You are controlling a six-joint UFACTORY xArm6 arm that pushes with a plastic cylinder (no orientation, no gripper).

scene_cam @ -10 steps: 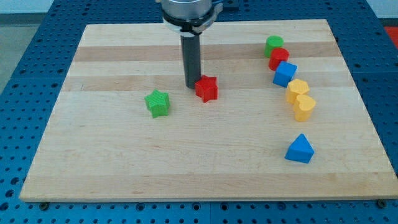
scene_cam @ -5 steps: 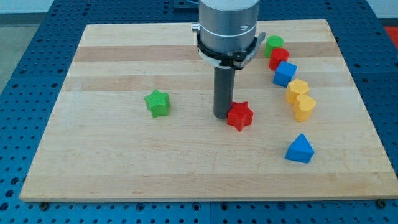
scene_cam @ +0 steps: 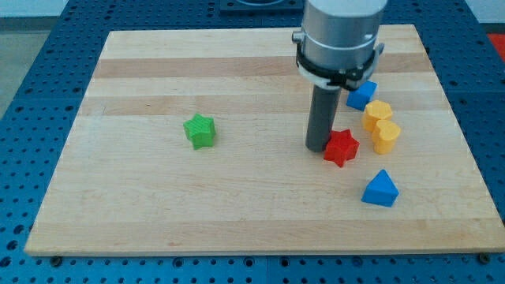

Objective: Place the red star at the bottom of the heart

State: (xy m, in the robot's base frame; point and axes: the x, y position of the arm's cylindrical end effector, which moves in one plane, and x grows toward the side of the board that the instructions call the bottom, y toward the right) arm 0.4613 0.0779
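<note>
My tip against the red star, close to the yellow heart

The wooden surface (scene_cam: pixel 158 197) sits on a blue pegboard (scene_cam: pixel 31 95); my arm's grey housing (scene_cam: pixel 341 35) hides the blocks behind it (only part of a blue cube (scene_cam: pixel 363 95) shows). My end effector is a bare rod with nothing to clench or release; my tip (scene_cam: pixel 318 148) touches the red star (scene_cam: pixel 341 147) on the view's left. The star lies just left of the yellow heart (scene_cam: pixel 385 136), slightly lower. A yellow block (scene_cam: pixel 377 113) touches the heart's top; a blue triangular block (scene_cam: pixel 380 189) sits below, and a green star (scene_cam: pixel 200 131) is well apart at left.
</note>
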